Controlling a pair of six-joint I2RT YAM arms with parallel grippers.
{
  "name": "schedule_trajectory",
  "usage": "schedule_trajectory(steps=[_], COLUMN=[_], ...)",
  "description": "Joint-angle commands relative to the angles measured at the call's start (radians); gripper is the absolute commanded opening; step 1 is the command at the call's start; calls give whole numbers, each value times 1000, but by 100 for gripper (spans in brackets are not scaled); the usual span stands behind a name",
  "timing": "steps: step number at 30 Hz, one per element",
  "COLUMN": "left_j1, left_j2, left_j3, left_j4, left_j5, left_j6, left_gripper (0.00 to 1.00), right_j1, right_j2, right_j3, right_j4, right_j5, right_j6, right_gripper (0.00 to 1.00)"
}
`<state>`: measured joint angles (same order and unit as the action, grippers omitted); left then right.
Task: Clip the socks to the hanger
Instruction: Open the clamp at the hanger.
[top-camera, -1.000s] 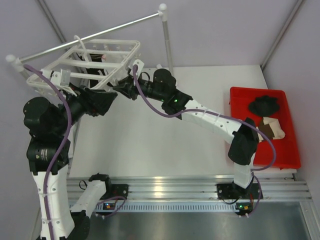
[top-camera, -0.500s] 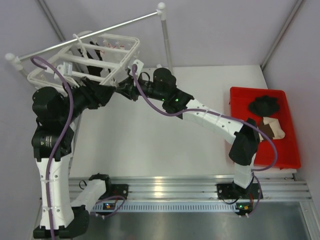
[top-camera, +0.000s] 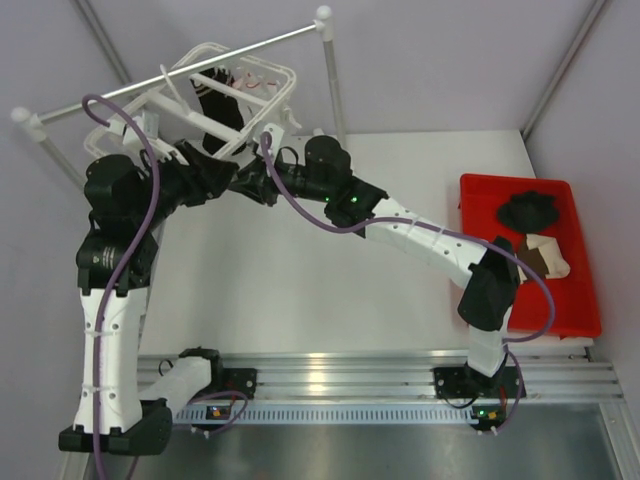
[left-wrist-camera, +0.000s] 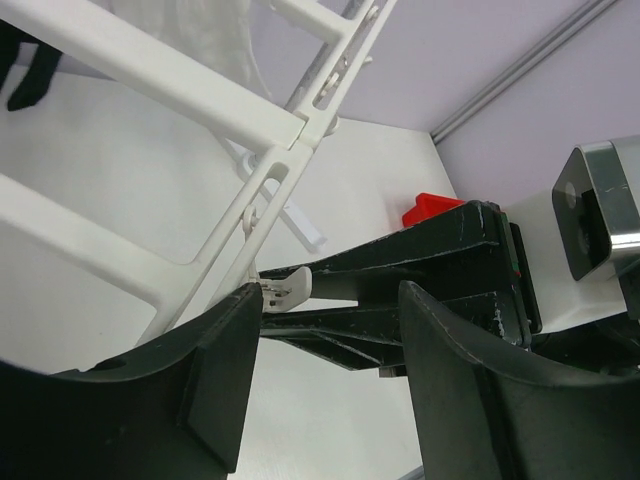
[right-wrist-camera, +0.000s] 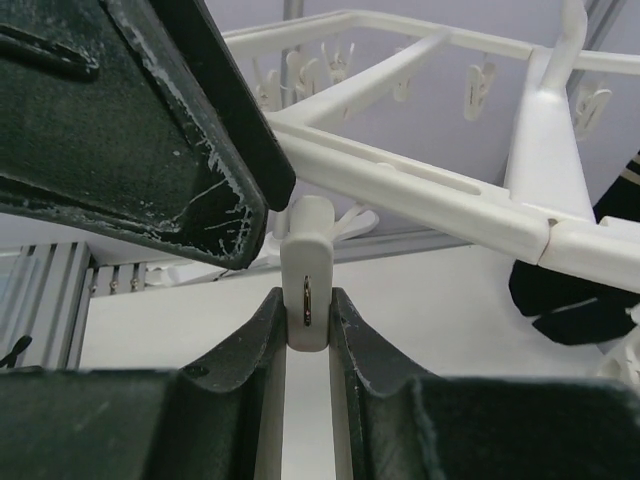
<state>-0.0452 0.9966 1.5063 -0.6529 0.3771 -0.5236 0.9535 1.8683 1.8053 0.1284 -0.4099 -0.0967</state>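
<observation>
Moved since a second ago: left arm (top-camera: 110, 250), down and inward; with it the hanger (top-camera: 262, 82), tipped from nearly flat to a steep tilt against the rail (top-camera: 170, 78).
Hold, right: right gripper (right-wrist-camera: 305, 335) clenched on one clip (right-wrist-camera: 304, 230) at the frame's near edge, pinched about the spring; clip mouth out of sight, so cannot tell whether open.
Hold, left: left gripper (left-wrist-camera: 330, 310) spread wide, clamping nothing; one finger (left-wrist-camera: 225, 370) touching the frame's rim, just beside the pinched clip.
Already hung: dark sock (top-camera: 216, 108), dangling inside the frame.
Waiting: black sock (top-camera: 530, 210) and cream sock (top-camera: 545, 255), crumpled side by side in the red tray (top-camera: 540, 312), well apart from the hanger.
Step in hand: likely steadying the frame and readying a clip; no sock in either gripper yet.
Doing it well: keep the pinch square on the clip's handle end, never on the mouth; brace the rim lightly against swinging; fetch a sock by its cuff; feed a single edge deep between the clip's teeth before easing off.
Watch for: grippers crowded together at one corner, so move one at a time; purple cable (top-camera: 300, 215) draped near the frame, apt to snag.
Unclear: whether the hook sits on the rail.
</observation>
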Motion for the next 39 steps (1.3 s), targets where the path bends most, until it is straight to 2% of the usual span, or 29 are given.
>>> schedule_trajectory(steps=[1, 10, 14, 19, 26, 32, 39], left_j1=[-12, -22, -22, -22, -22, -22, -22], left_j2=[10, 2, -10, -9, -33, -64, -92], left_j3=[3, 20, 12, -11, -57, -109, -149], left_j4=[29, -59, -65, -39, 85, 209, 268], left_j5=[-93, -231, -268, -233, -193, -138, -52], left_j6=[30, 63, 73, 86, 51, 10, -21], left_gripper=[63, 64, 62, 61, 62, 59, 55], right_j1=[10, 10, 10, 8, 10, 10, 10], right_j2=[-43, -26, -23, -14, -8, 0, 5], right_j3=[80, 118, 132, 149, 157, 164, 166], right_j4=[40, 2, -12, -29, -47, -67, -69], right_j5=[-40, -53, -67, -78, -87, -92, -93], right_j6=[-11, -26, -31, -37, -49, -49, -43], right_gripper=[0, 0, 0, 0, 0, 0, 0])
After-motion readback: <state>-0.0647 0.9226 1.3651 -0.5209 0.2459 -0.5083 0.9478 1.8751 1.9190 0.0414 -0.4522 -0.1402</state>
